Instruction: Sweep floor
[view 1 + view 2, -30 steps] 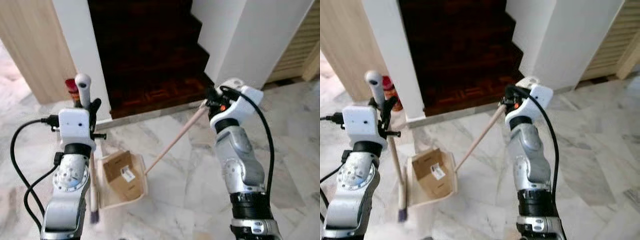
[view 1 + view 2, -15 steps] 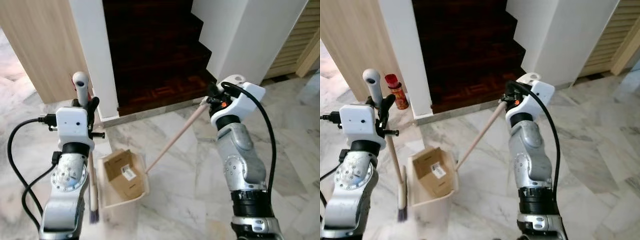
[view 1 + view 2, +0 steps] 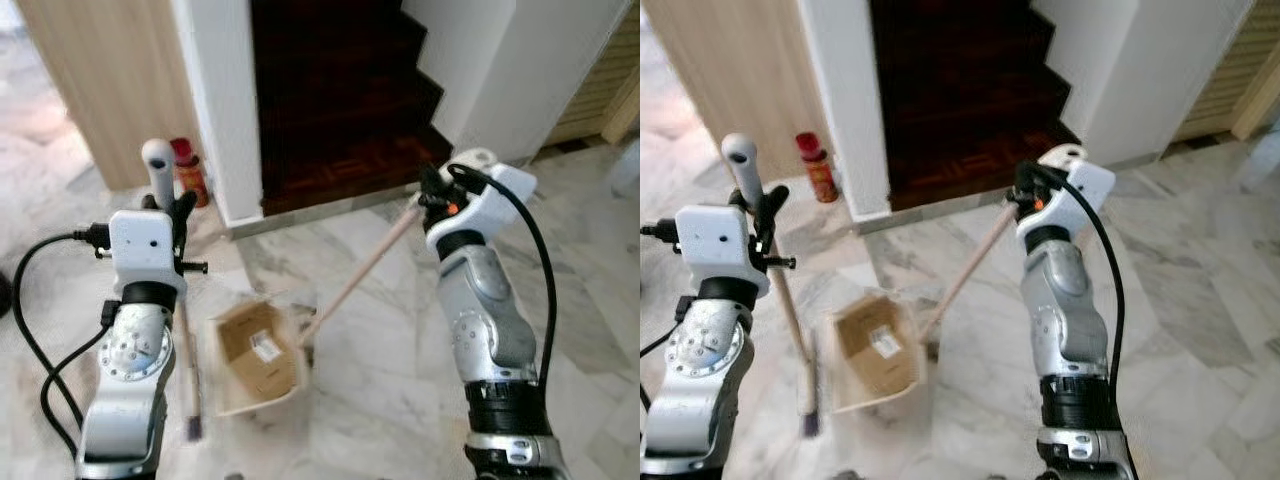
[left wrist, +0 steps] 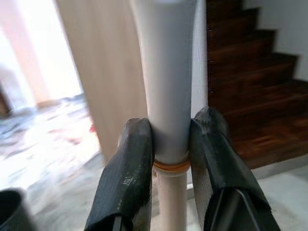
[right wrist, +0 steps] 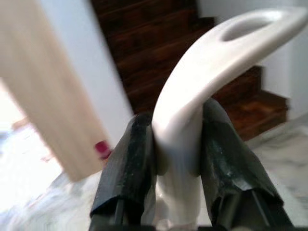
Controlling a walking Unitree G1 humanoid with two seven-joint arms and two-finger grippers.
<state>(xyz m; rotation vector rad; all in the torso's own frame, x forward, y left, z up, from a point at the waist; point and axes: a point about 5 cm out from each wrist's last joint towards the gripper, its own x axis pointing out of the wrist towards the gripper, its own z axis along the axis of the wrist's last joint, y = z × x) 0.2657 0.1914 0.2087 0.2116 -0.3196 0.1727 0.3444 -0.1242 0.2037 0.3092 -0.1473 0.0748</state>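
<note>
Your left gripper [image 4: 169, 159] is raised at the left of the scene, its two black fingers [image 4: 129, 163] clamped on the grey grip of the broom [image 3: 790, 310]. From that grip the pale wooden handle runs down past your left arm to the dark bristles, which meet the marble floor [image 3: 400, 370] below the gripper.

Just beside the broom's lower end, toward your right gripper, sits the dustpan [image 3: 258, 352], a pale open tray holding a flattened piece of brown cardboard [image 3: 262, 350] with a small white label. Its long wooden pole [image 3: 362, 272] slants up from the tray to your right gripper [image 5: 177, 154], which is closed on the white looped handle [image 5: 216, 57] at the pole's top.

Beyond your left gripper a red can [image 3: 816, 166] stands on the floor at the foot of a white pillar [image 3: 225, 100]. Ahead, between both grippers, dark wooden stairs [image 3: 340, 90] rise from the floor.
</note>
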